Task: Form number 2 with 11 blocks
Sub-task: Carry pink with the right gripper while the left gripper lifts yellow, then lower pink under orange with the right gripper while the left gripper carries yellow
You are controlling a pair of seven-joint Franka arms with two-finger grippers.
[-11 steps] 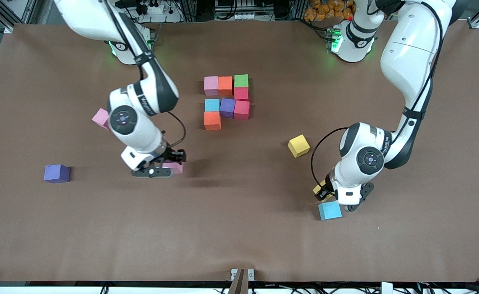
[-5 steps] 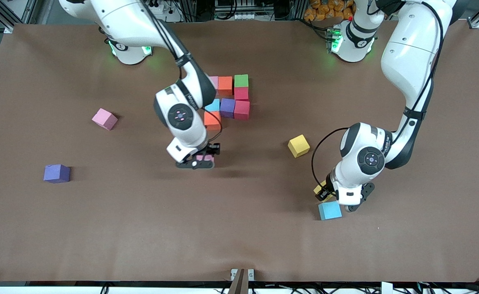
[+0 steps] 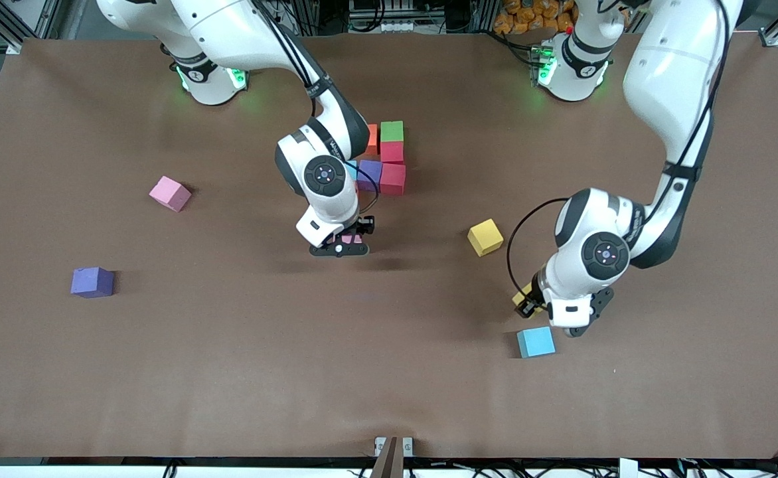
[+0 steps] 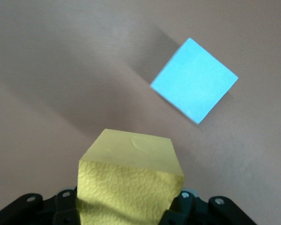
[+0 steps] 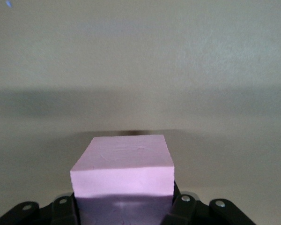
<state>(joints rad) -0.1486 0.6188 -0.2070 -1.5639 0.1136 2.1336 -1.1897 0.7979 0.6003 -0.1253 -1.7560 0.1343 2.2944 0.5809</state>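
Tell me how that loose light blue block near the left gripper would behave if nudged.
The light blue block is a flat-faced cube lying flat on the table, so it would probably slide, not roll. Its matte look suggests some drag. The same-sized yellow block in the left gripper looks like textured foam, so the blue one is likely light and squashy.

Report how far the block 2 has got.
Placed: part of the number 2, partly hidden by the right arm. In hand: the right gripper carries a pink block; the left gripper a yellow block. Left: the digit's remaining cubes; loose blocks lie nearby.
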